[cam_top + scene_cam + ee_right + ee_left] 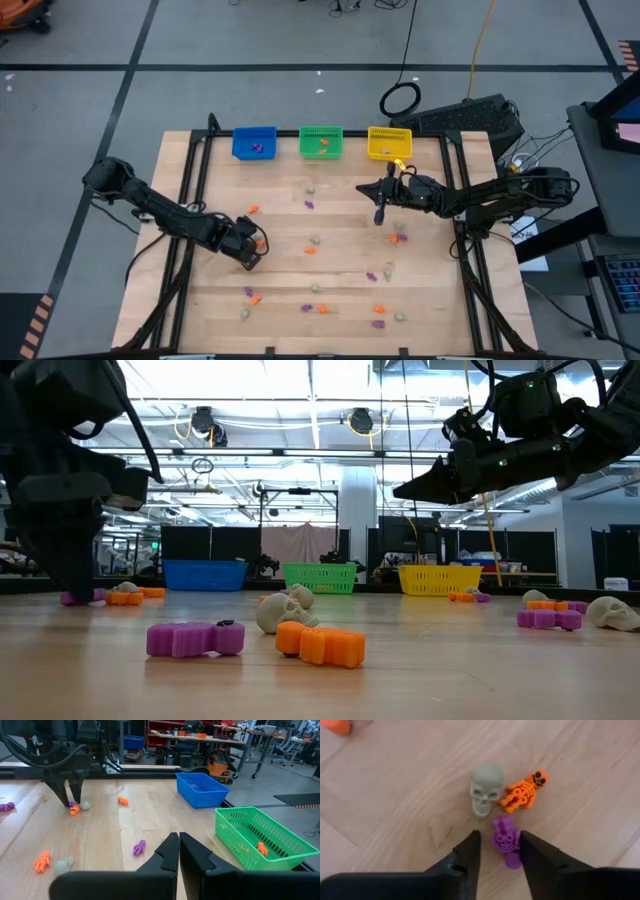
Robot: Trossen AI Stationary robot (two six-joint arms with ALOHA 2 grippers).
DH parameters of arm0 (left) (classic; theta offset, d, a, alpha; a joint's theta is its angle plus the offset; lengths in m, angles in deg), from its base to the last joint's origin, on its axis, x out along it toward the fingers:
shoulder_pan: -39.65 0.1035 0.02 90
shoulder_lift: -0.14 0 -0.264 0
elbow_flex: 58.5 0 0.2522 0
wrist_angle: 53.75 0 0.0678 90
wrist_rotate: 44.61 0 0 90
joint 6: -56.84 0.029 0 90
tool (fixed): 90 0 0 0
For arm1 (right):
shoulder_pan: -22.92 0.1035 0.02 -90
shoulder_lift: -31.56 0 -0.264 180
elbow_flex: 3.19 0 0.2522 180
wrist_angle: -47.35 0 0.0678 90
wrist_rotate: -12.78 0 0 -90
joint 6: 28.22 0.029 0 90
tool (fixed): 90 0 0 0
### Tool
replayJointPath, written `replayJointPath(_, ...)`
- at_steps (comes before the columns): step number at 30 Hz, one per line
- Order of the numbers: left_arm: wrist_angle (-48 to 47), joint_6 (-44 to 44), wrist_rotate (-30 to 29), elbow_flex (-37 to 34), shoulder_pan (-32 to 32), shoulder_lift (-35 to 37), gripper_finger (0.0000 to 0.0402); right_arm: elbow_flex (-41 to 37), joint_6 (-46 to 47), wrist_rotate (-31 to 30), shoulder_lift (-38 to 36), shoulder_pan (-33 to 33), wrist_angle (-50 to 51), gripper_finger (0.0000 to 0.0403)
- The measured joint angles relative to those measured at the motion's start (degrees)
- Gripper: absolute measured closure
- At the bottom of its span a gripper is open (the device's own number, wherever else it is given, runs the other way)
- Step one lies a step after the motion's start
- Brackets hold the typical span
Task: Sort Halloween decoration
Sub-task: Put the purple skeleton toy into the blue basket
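My left claw (pixel 500 851) is reaching down to the bench (pixel 330 285) at its left side, with its two dark fingers (pixel 466 856) standing apart on either side of a small purple skeleton (pixel 506 839). The skeleton is lying between them on the wood; one finger is right against it, but I cannot tell whether both are pressing on it. Just beyond the purple skeleton, a pale skull (pixel 486 788) and an orange skeleton (pixel 525 791) are lying side by side, touching or nearly so.

My right claw (pixel 381 215) is hanging above the bench right of centre, near the yellow bin (pixel 389 142), with its fingers pressed together on nothing. In the low view it is sitting well clear of the wood.

The rest of the Halloween decoration is lying scattered over the bench: purple, orange and pale trinkets are spread across the middle and the near edge, many of them close together in twos and threes. Close to the low camera, a purple piece (pixel 195 639), a pale skull piece (pixel 281 610) and an orange piece (pixel 322 644) are lying near each other.

Along the far edge, a blue bin (pixel 254 141), a green bin (pixel 321 140) and the yellow bin are standing in a row. The blue one is holding a purple bit, the green one an orange bit, and the yellow one is showing something small that I cannot make out.
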Motion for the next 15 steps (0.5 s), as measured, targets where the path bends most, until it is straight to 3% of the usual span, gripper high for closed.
replayJointPath(7,0.0,1.07,0.08,-0.05,-1.55,0.77,0.0382,0.0,-0.01,0.01,0.0,0.01,0.0,0.0403)
replayJointPath(11,-1.68,3.27,2.7,1.52,-2.22,3.82,0.039,0.0,0.0,0.01,0.0,0.0,0.0,0.0403)
replayJointPath(15,-5.32,5.69,1.26,4.89,-0.93,8.26,0.039,0.0,0.15,-0.01,0.0,0.0,-0.02,0.0403)
